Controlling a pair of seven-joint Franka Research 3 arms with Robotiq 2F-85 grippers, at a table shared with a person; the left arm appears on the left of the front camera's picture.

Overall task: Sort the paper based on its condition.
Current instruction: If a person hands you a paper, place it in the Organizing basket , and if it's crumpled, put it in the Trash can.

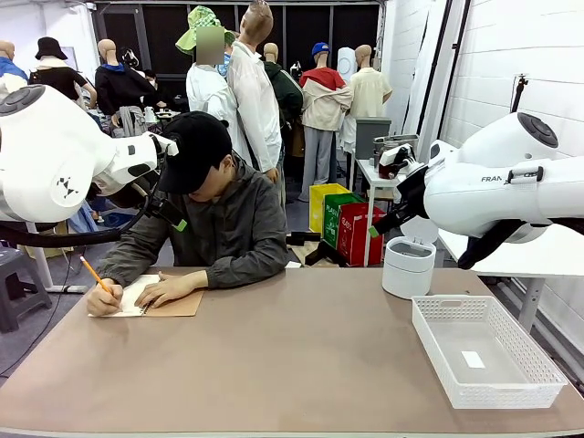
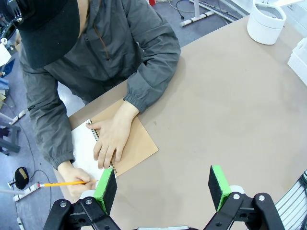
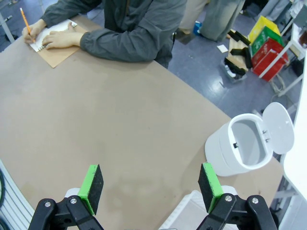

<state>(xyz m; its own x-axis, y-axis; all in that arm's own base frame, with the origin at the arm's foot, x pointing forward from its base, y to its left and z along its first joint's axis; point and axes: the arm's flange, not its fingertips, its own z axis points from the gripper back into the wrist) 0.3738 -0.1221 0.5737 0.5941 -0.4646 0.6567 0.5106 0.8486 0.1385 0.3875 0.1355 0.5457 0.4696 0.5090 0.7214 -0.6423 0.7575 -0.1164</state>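
The paper (image 2: pixel 82 152), seemingly a page bound in the notepad (image 2: pixel 139 143), lies at the far-left edge of the bench (image 2: pixel 230 105), nearer the left claw (image 2: pixel 162 186); it and the right claw (image 3: pixel 151 188) gape empty.

White mesh basket (image 1: pixel 506 394), white bin (image 1: pixel 407 272), tan table (image 1: pixel 274 365), orange pencil (image 1: pixel 93 273)

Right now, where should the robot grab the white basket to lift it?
I'd take the white mesh basket by its left wall, coming down from above, one end effector finger inside and one outside. It sits flat with its top open, and its walls stand thin and upright; the basket looks too wide to span.
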